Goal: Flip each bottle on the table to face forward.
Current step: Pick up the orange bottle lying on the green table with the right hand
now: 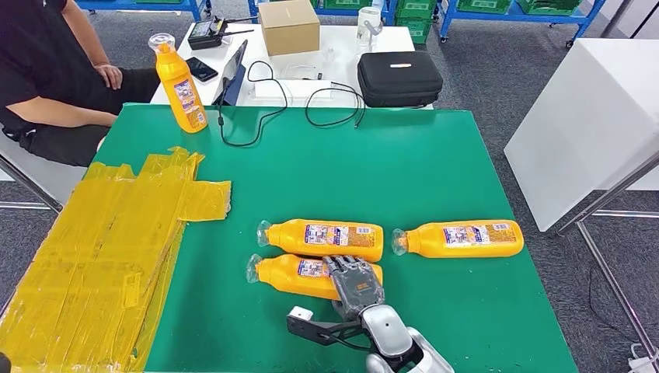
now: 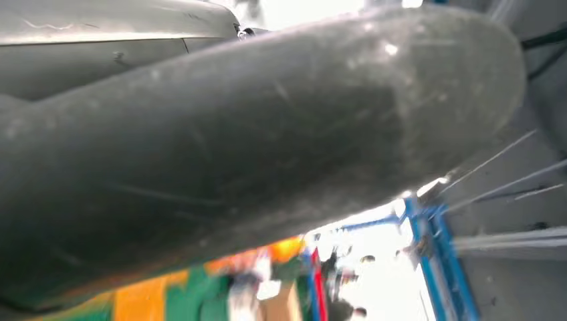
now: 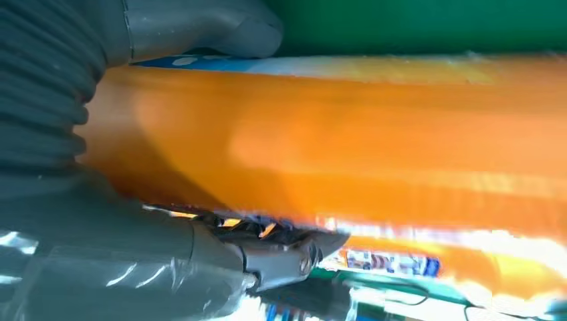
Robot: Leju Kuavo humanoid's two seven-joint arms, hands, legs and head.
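Three orange bottles lie on their sides on the green table, caps pointing left. The nearest bottle is gripped at its base end by my right hand. In the right wrist view the thumb and fingers close on opposite sides of that orange bottle. A second bottle lies just behind it, and a third lies to the right. A fourth bottle stands upright at the back left corner. My left hand is a blurred grey mass close to its camera.
A crumpled yellow tape sheet covers the table's left side. Black cables trail over the back edge. Behind are a black case, a cardboard box and a seated person. A white table stands at the right.
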